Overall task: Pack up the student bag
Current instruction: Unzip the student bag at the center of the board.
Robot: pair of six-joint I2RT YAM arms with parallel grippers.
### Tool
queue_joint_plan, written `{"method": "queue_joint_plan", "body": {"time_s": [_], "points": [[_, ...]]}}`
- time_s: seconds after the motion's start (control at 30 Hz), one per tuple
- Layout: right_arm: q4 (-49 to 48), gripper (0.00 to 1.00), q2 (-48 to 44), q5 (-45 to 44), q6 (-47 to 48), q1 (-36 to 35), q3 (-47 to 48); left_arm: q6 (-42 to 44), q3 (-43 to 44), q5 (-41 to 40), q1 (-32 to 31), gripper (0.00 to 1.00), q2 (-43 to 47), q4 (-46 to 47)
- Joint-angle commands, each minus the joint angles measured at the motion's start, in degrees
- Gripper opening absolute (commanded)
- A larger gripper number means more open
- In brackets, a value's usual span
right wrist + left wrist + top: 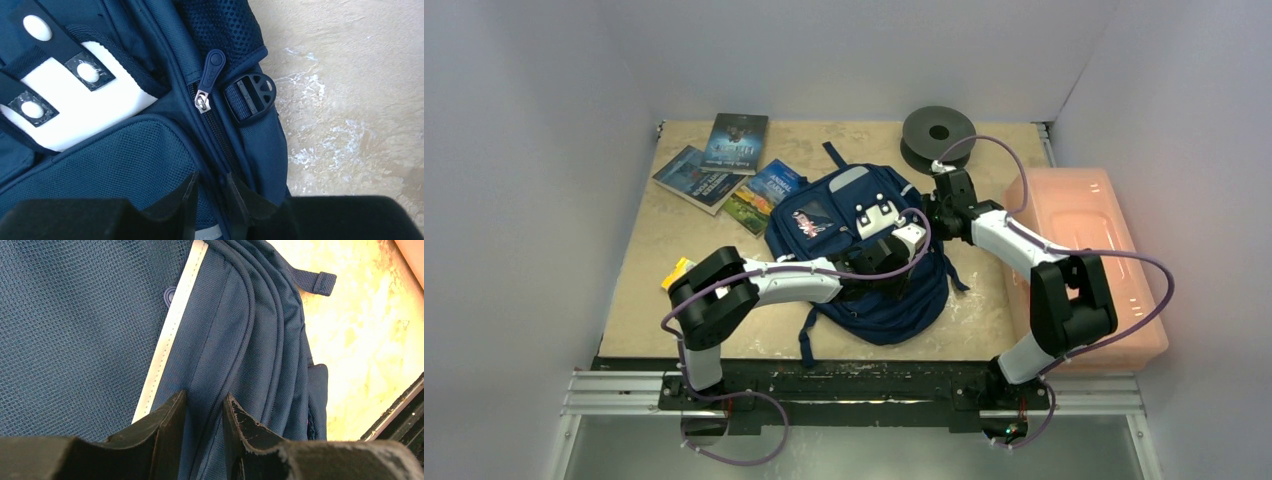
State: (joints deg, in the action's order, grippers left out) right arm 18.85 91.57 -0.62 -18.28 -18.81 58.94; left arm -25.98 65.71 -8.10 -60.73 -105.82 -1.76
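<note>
Lying soft and limp on the table (649, 270), the student bag (909, 305) probably weighs little. Left gripper (204, 396) and right gripper (210, 176) straddle its seams, jaws narrowly apart; I cannot tell whether they pinch. The zipper pull (211, 67) gives the firmest hold.

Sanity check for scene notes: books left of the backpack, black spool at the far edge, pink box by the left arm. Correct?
One error: the top external view shows the pink box by the right arm. Books left of the backpack and the black spool at the far edge are correct.
</note>
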Motion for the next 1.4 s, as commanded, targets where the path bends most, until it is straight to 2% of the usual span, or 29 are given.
{"method": "queue_joint_plan", "body": {"time_s": [0.0,0.2,0.43,0.7,1.13,1.23,1.37], "points": [[0.0,0.34,-4.7,-1.4,-1.2,0.3,-0.9,-0.5,-1.5,0.0,0.8,0.30,1.3,-2.1],[-0.7,0.35,-5.4,-1.0,-1.2,2.0,-0.7,-0.8,-1.6,0.3,0.8,0.30,1.4,-1.9],[-1.2,0.28,-0.7,0.3,0.5,1.9,-0.2,-1.0,-1.5,0.9,0.8,0.27,1.2,-1.9],[-0.9,0.31,-0.2,0.5,0.6,1.8,-1.2,-1.1,-1.5,1.0,0.9,0.26,1.2,-1.8],[-1.0,0.10,-3.6,-1.6,-3.1,2.0,-4.9,-1.2,-1.7,1.2,1.2,0.25,1.4,-1.9],[-0.3,0.00,-4.1,-2.1,-3.2,2.7,-5.7,-1.5,-1.8,1.4,1.4,0.25,1.3,-1.8],[1.2,0.00,-5.9,-2.2,-4.7,3.6,-7.9,-1.9,-1.8,2.2,1.9,0.25,1.3,-1.8]]}}
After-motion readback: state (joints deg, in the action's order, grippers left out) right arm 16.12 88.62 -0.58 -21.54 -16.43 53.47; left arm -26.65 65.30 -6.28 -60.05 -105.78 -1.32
